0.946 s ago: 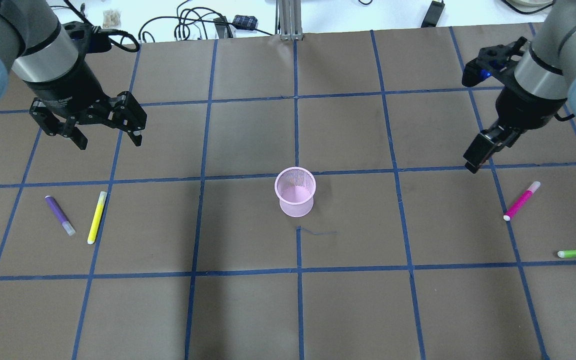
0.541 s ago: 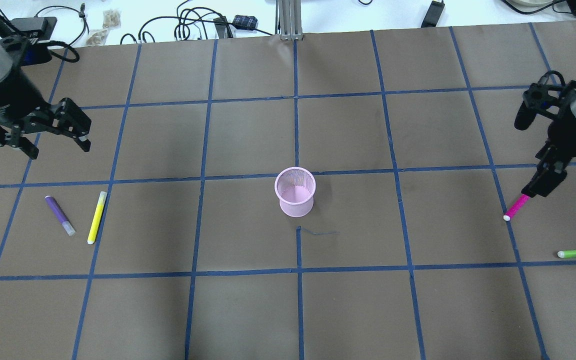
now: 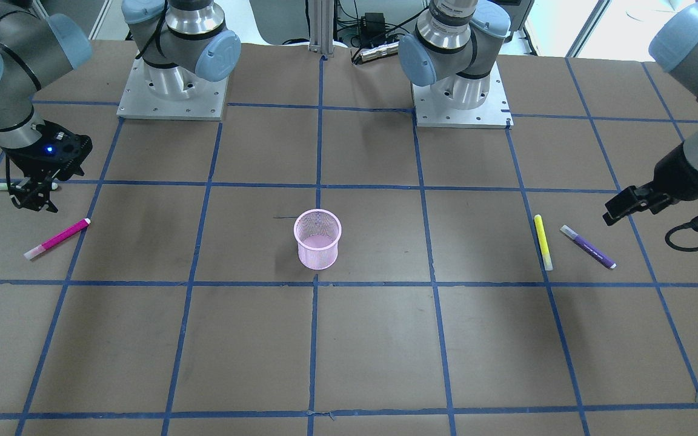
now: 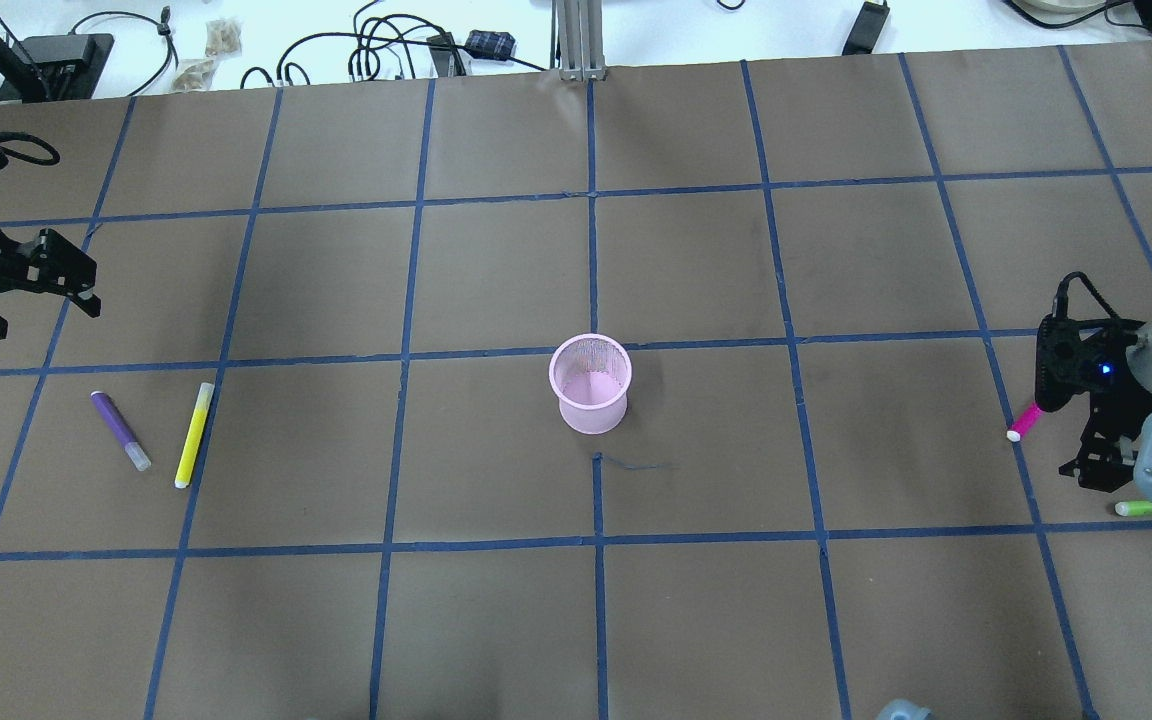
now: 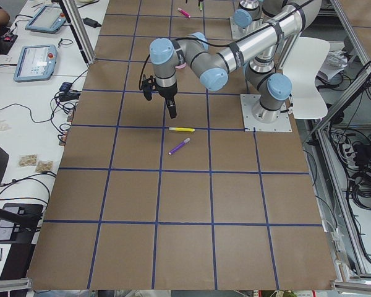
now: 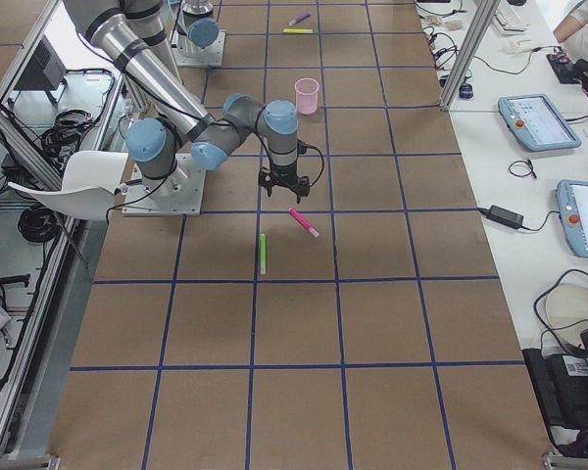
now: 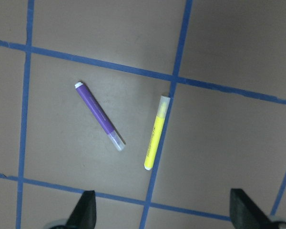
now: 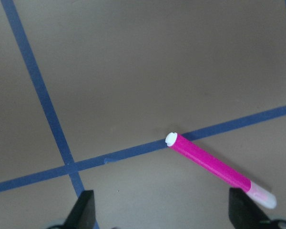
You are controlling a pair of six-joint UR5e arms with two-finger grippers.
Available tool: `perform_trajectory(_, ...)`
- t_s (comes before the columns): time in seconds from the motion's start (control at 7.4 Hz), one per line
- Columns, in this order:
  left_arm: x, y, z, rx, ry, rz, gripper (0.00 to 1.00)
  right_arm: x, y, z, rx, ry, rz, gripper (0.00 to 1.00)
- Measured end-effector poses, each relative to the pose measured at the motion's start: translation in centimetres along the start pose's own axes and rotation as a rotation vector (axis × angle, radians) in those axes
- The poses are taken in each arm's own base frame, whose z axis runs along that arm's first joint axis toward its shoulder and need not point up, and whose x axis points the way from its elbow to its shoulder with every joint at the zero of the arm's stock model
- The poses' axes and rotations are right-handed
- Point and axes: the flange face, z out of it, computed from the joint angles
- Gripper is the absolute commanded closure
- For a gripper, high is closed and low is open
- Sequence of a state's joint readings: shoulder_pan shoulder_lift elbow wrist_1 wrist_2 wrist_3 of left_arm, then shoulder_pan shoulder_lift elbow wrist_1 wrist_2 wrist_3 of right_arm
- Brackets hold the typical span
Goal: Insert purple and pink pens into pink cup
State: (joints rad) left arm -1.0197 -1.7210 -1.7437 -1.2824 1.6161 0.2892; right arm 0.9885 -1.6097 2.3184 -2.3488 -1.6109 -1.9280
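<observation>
Two pens for the job lie flat on the brown paper table with blue tape lines, both well apart from the cup.

From the front, the round pink cup made of wire mesh stands upright in the middle. The bright pink pen with a white tip lies far to one side, near the right gripper. The thin purple pen with a see-through cap lies far to the other side, near the left gripper. A yellow plastic pen lies just beside it, not touching.

From overhead, the right arm hides most of the pink pen. A green plastic pen peeks out by that arm.

From the left side camera, the left gripper hangs over the table close to the yellow pen.

From the right side camera, the right gripper points down near the pink pen.

The left wrist camera shows two black fingertips spread wide, holding nothing. The purple pen lies slanted on the table below them.

The right wrist camera shows that gripper's jaws spread wide too, holding nothing. The pink pen lies slanted below, its white tip on a blue line and a pale cap on its other end.
</observation>
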Motion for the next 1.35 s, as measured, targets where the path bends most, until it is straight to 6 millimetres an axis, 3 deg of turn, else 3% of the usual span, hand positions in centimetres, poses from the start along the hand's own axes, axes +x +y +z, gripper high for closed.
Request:
perform_trajectory(0.27,-4.5,-1.8,5.0,0.038,-0.004,-0.071,0.00,0.5,-0.1,1.5,0.019,0.039,-0.155,0.13)
perform_trajectory(0.68,-6.9,-2.4,12.3,0.035,-0.006,-0.172,0.00,1.3,0.1,4.1,0.027,0.037,-0.258,0.14)
perform_trajectory(0.95,-8.0,-2.5,14.5,0.013,0.009,-0.209,0.00,1.3,0.0,4.4,0.031,0.033,-0.267,0.15)
perform_trajectory(1.08,-8.1,-2.6,15.5,-0.002,0.015,-0.216,0.10,1.3,0.0,4.5,0.032,0.032,-0.268,0.15)
perform_trajectory(1.35,-8.1,-2.6,16.8,-0.026,0.024,-0.219,0.17,1.4,-0.1,5.0,0.047,0.031,-0.268,0.16)
